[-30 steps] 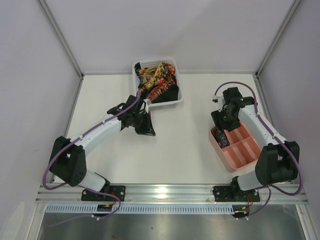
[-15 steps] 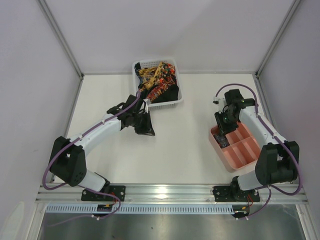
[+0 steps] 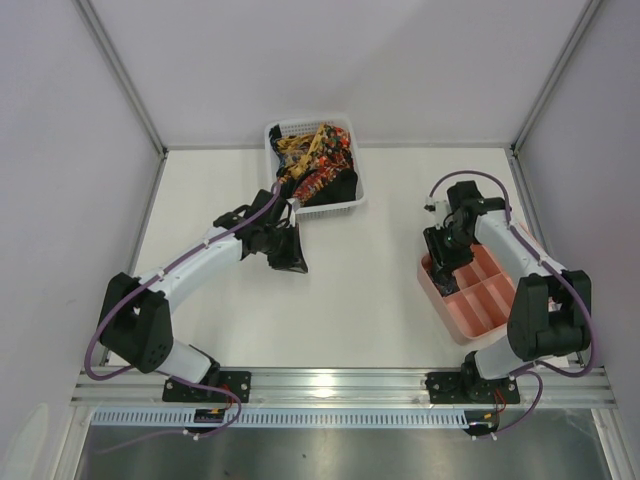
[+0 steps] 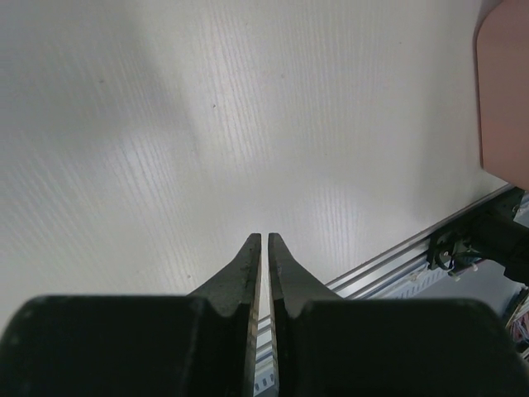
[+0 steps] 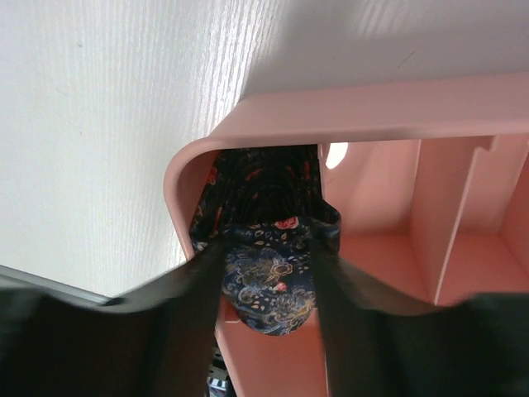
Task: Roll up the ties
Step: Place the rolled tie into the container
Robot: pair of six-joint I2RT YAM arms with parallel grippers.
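- The surface (image 3: pixel 380 200) is plain white and matte. Pale walls (image 3: pixel 400 60) close it in at the back and on both sides, with metal posts in the corners. A metal rail (image 3: pixel 340 380) runs along the near edge where the two arms are bolted down.
- A white mesh basket (image 3: pixel 338 210) sits at the back, a bit left of center. It's stuffed with loose ties (image 3: pixel 315 160), dark fabric with busy red, orange and yellow patterns, piled in a tangle.
- The pink tray (image 3: pixel 490 305) with its dividers is on the right side, turned at an angle to the surface's edges.
- The right wrist view shows a rolled tie (image 5: pixel 269 277) tucked into a rounded corner compartment of the tray. It's dark blue with a paisley print and little red bits.
- The right hand (image 5: pixel 269 242) is down in that same compartment, with one finger on each side of the roll. The fingers are set apart by about the roll's width and look blurry. Honestly, I can't tell if they're squeezing it or just sitting alongside.
- The left hand (image 4: pixel 264 238) is pinched nearly closed, with only a thin slit between the fingers and nothing visible in there.
- From above, the left hand (image 3: pixel 290 250) is over bare surface just in front of the basket's near-left corner. That puts it close to the loose ties and well apart from the rolled one.
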